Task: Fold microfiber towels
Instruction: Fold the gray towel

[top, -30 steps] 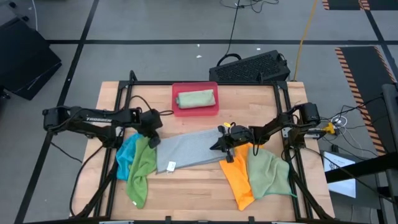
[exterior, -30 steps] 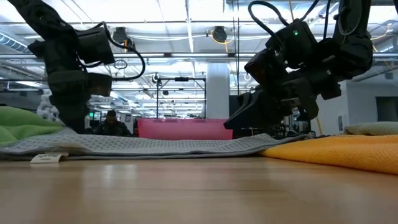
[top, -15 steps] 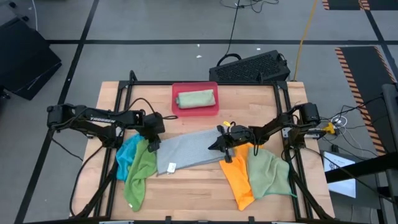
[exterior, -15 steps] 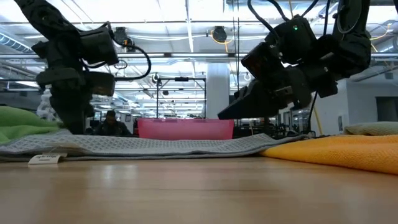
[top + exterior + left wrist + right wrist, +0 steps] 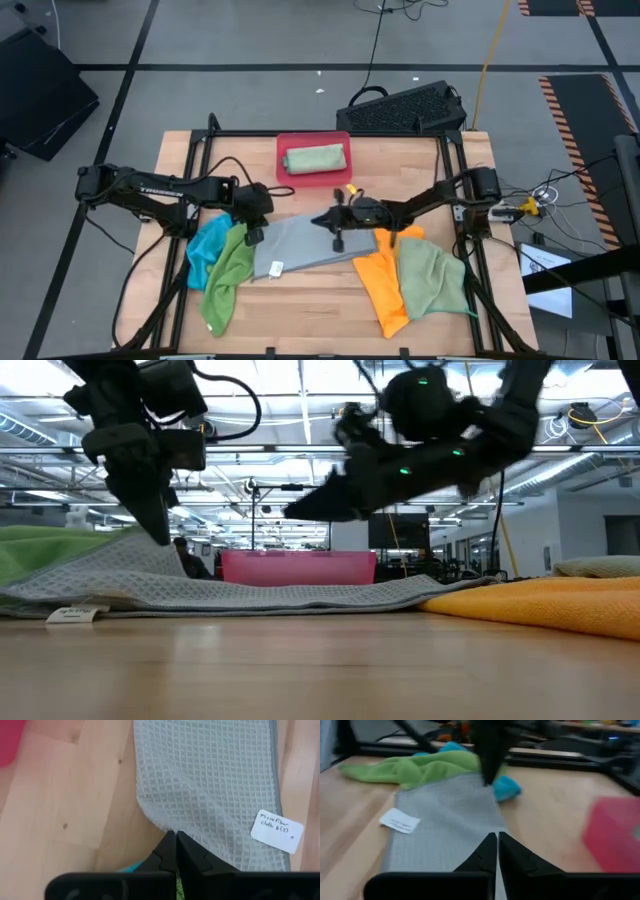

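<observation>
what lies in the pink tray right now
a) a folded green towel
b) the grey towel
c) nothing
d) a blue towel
a: in the high view a folded green towel sits inside the pink tray, while the grey towel and the blue towel lie out on the table.

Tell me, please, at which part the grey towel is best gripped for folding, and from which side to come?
Grip the grey towel at its corners, coming down from above, because it lies flat and thin on the table. The left gripper already pinches its left corner; the right gripper is above the middle.
</observation>
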Robot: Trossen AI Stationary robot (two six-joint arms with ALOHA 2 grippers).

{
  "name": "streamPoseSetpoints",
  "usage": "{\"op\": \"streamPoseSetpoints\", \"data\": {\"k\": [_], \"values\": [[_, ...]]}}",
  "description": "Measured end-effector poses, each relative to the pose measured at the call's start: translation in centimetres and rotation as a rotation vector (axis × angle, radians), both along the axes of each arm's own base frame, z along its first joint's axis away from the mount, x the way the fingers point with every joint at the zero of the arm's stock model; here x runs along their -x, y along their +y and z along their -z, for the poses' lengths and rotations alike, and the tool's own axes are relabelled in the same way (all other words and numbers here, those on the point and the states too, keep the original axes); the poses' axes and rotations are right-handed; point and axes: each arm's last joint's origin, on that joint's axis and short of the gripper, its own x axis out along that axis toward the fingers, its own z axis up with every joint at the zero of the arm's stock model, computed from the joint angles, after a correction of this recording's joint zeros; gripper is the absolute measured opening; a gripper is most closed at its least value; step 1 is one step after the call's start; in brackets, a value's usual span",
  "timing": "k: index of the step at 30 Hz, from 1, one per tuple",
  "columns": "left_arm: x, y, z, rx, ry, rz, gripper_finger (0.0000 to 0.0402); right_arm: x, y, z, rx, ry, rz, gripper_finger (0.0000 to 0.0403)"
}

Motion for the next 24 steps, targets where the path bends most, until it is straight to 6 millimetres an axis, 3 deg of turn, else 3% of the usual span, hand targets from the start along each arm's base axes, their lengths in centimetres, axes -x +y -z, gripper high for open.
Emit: {"op": "streamPoseSetpoints", "data": {"k": [6,13,18,24], "values": [[-0.2,-0.9,-0.3,-0.011,-0.003,0.037,0.0007,-5.7,-0.9,-0.3,-0.007,0.047,-0.118,0.0073],[-0.2,-2.2,-0.3,-0.015,-0.01,0.101,0.0009,-10.5,-1.6,-0.2,-0.052,0.065,-0.257,0.0152],[-0.2,-2.6,-0.3,-0.044,-0.012,0.112,0.0006,-12.4,-2.2,-0.3,-0.029,0.097,-0.265,0.017],[-0.5,-3.1,-0.5,-0.058,-0.052,0.145,0.0004,-13.0,-3.4,0.4,-0.039,0.106,-0.282,0.0161]]}}
